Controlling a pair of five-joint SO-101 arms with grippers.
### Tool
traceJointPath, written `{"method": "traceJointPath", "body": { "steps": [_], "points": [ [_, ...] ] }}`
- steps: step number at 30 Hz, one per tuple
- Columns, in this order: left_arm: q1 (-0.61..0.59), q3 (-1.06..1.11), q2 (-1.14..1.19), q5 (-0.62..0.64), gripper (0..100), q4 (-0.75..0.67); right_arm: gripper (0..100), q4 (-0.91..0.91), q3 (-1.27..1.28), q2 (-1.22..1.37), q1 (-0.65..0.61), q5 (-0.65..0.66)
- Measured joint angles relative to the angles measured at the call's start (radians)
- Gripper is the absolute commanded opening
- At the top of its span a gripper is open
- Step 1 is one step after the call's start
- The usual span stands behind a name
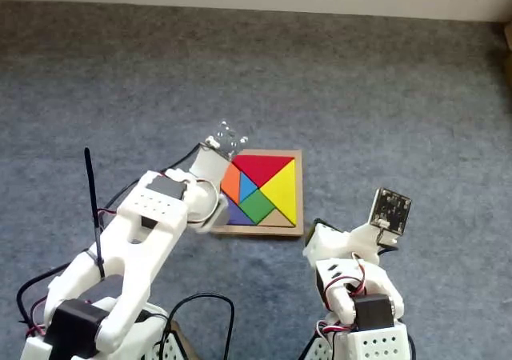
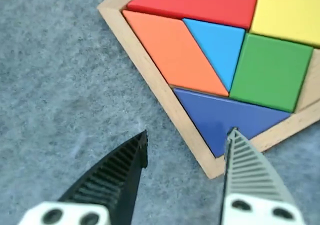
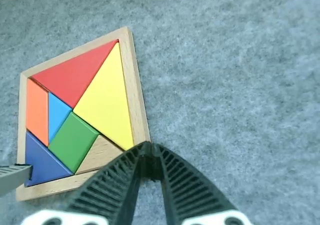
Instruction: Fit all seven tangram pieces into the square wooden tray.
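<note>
The square wooden tray (image 1: 299,192) lies on the grey carpet at the middle. In it sit a red triangle (image 1: 262,168), a yellow triangle (image 1: 282,192), an orange parallelogram (image 1: 231,184), a light blue triangle (image 1: 246,186), a green square (image 1: 257,206), a dark blue triangle (image 1: 238,214) and a wood-coloured triangle (image 1: 278,218). My left gripper (image 2: 189,135) is open over the tray's rim (image 2: 145,70) by the dark blue triangle (image 2: 225,115), holding nothing. My right gripper (image 3: 150,157) is shut and empty, just off the tray's corner (image 3: 137,95) next to the yellow triangle (image 3: 105,105).
The left arm (image 1: 136,240) covers the tray's left edge in the high view. The right arm (image 1: 352,284) stands at the front right of the tray. Open carpet lies behind and to the right of the tray.
</note>
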Motion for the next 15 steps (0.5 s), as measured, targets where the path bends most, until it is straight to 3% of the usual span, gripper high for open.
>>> {"method": "traceJointPath", "body": {
  "steps": [5, 13, 15],
  "points": [
    [-0.021, 0.009, -0.043, 0.043, 12, -0.017, 0.5, 0.000, 0.000, 0.000, 0.000, 0.000],
    [-0.035, 0.215, -0.367, 0.046, 10, -0.103, 0.5, 0.000, 0.000, 0.000, 0.000, 0.000],
    [-0.044, 0.259, -0.433, 0.049, 5, -0.123, 0.5, 0.000, 0.000, 0.000, 0.000, 0.000]
  ]
}}
